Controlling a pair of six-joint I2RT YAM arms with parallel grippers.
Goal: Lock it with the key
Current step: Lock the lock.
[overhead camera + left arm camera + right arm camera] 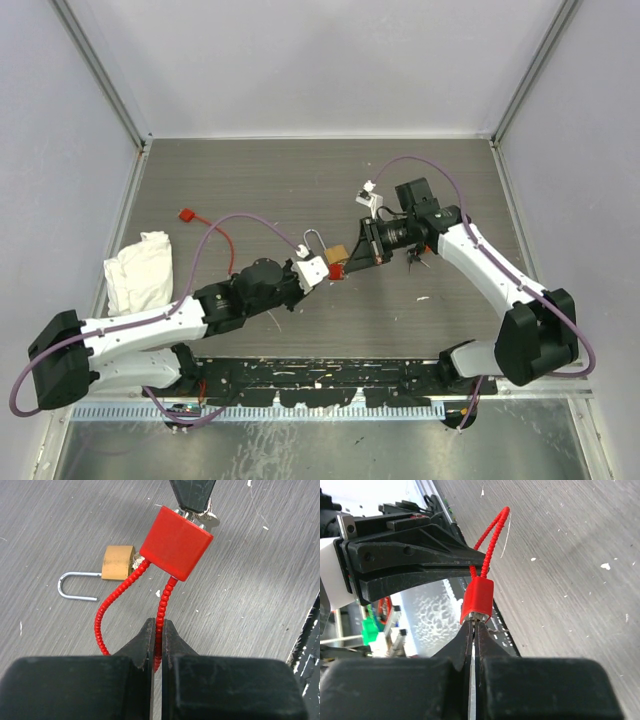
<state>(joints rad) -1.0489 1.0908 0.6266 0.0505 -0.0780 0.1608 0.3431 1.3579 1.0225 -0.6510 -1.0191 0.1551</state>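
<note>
The left hand was clamped on one leg of the red cable, carrying the red lock just beyond its tips. The right hand was closed on the key, whose blade met the lock's far face right at that hand's fingertips. A brass padlock lay on the surface to the right of the left hand. Turning well likely meant rolling the right wrist about the blade's axis while the left held the cable firm, with neither hand pulling away.
</note>
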